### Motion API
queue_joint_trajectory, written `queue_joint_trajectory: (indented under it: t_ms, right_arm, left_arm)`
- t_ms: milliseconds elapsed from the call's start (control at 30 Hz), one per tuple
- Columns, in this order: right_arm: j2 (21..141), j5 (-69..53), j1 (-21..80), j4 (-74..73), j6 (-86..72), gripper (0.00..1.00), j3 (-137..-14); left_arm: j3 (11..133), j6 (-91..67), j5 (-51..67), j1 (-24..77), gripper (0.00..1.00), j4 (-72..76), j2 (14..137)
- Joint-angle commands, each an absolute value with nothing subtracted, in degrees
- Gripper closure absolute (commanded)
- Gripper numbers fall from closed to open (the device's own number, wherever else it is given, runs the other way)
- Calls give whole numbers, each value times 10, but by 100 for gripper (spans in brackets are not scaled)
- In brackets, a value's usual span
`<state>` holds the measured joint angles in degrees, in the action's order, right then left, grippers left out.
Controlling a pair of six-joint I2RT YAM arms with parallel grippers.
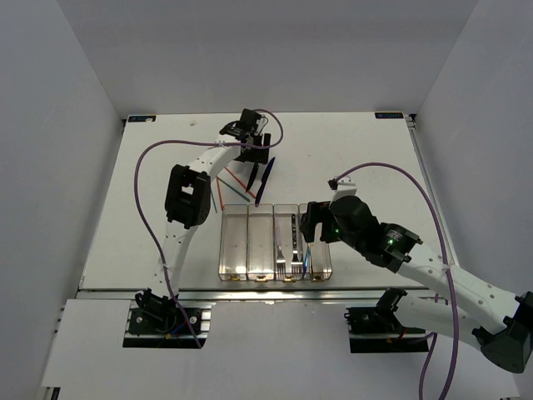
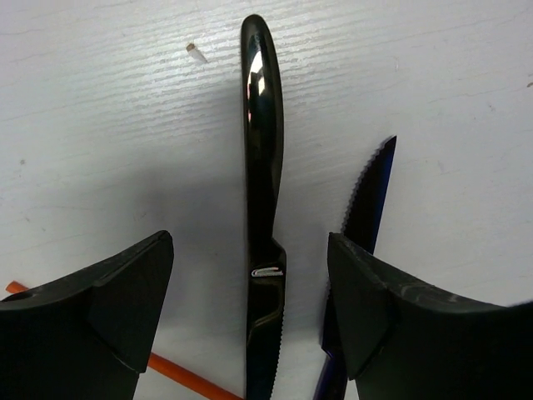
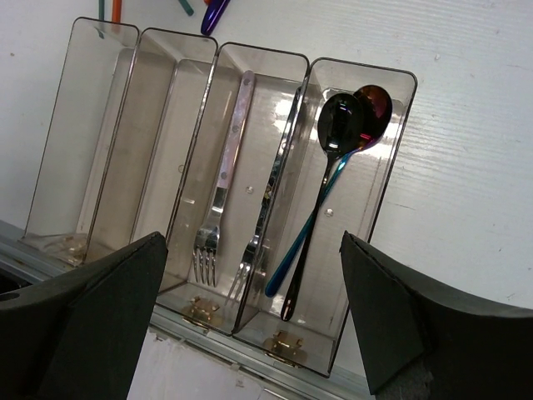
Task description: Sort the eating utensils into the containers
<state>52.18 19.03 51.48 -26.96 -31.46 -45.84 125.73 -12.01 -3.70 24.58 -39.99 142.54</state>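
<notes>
The left tool point(image 2: 250, 248) is reached out to the far part of the surface point(image 2: 100, 125), its jaws spread wide and gripping nothing. The black knife point(image 2: 261, 167) lies flat in the middle of that gap, lengthwise between the two fingers point(image 2: 112, 312) and clear of both. Its rounded handle points away from the wrist camera and its serrated blade runs back under the tool. The dark-blue knife point(image 2: 372, 192) lies just beside it. Its toothed tip points the other way, and its lower part is hidden behind the finger on that side. An orange-red chopstick point(image 2: 183, 377) crosses the surface under the other finger.

The right tool point(image 3: 252, 243) hangs over the row of four clear bins point(image 3: 179, 33) near the front of the surface, also wide open and empty. Below it, two silver forks point(image 3: 206, 250) lie in the third bin from the left. The fourth bin holds two spoons point(image 3: 340, 125), their bowls at its far end.
</notes>
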Motion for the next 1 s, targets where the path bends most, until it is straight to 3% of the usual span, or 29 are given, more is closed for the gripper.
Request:
queue_joint_trajectory:
  t_ms: [0,167,367,600,900,967]
  right_arm:
    - [518,185,514,-248,-308,11,-453]
    - [507,188,513,-247,-307,11,-448]
    - [507,187,514,-243,-306,11,-443]
    - [504,188,514,-242,-302,11,-444]
    - [490,194,514,-243,-301,11,-438]
    - [490,195,514,-243,-301,11,-438]
  left_arm:
    - [1295,-101,-26,245,17,-409,1447]
    - [1316,-90,-47,245,21,-425,1468]
    - [1309,-93,-37,245,36,-421,1470]
    - [1269,-92,-18,250,40,-441,1463]
    - [1258,-89,-20,270,65,-471,1476]
    - [1252,-90,-17,271,66,-474,1474]
